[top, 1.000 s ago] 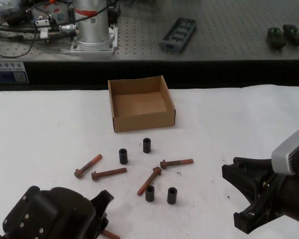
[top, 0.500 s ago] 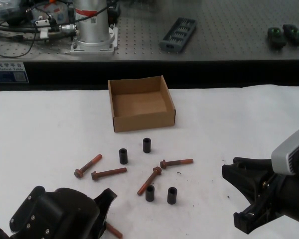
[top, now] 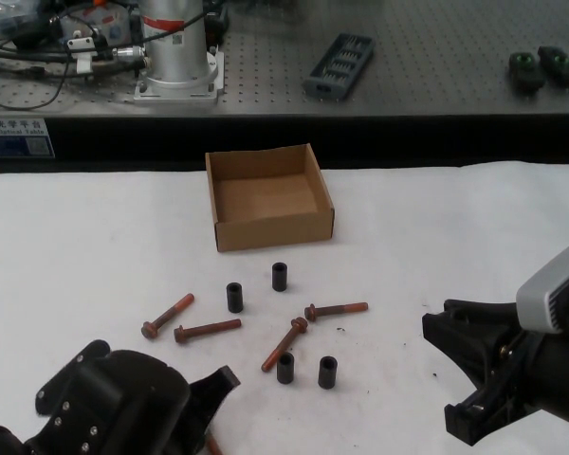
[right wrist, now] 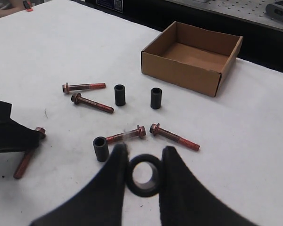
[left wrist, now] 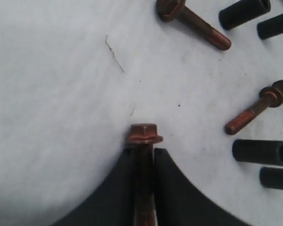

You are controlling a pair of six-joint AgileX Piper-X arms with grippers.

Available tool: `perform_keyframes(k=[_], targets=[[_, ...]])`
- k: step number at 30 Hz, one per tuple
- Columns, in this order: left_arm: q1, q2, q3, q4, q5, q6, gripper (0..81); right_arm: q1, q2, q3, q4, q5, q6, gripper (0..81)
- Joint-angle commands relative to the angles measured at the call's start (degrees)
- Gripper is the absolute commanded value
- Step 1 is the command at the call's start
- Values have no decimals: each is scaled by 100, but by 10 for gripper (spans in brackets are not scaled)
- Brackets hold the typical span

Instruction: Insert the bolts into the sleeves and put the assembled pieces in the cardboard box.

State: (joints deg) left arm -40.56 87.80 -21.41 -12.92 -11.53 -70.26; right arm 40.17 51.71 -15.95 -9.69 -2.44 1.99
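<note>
Rusty bolt (left wrist: 144,136): pinches shank between left gripper (left wrist: 144,149) fingers, head past tips, long axis along fingers, well apart from cardboard box (top: 270,230), on robot's side. Holds right gripper (right wrist: 145,150) fingers spread, upright sleeve (right wrist: 144,175) ahead of tips, toward box; right arm nearer it.

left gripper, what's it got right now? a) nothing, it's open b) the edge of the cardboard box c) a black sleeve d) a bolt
d: in the left wrist view the left gripper is shut on the shank of a bolt, with the hex head sticking out just past the tips.
</note>
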Motion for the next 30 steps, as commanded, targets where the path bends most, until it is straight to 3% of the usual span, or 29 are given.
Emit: perform_keyframes(k=[1,5,15,23,30], targets=[[128,111,12,102,366,883,6,-1,-59,-7,-103,57,5,56],[330,83,-19,-103,923,1852,6,-1,-59,-7,-103,57,5,56],[464,-581,-22,-258,929,4784,6,-1,-59,-7,-103,57,5,56],[709,-1037,-12,-387,900,6190,6,-1,-59,-7,-190,47,5,56],[722,-1117,73,-1337,880,6372,6,-1,-59,-7,-370,-209,5,56]])
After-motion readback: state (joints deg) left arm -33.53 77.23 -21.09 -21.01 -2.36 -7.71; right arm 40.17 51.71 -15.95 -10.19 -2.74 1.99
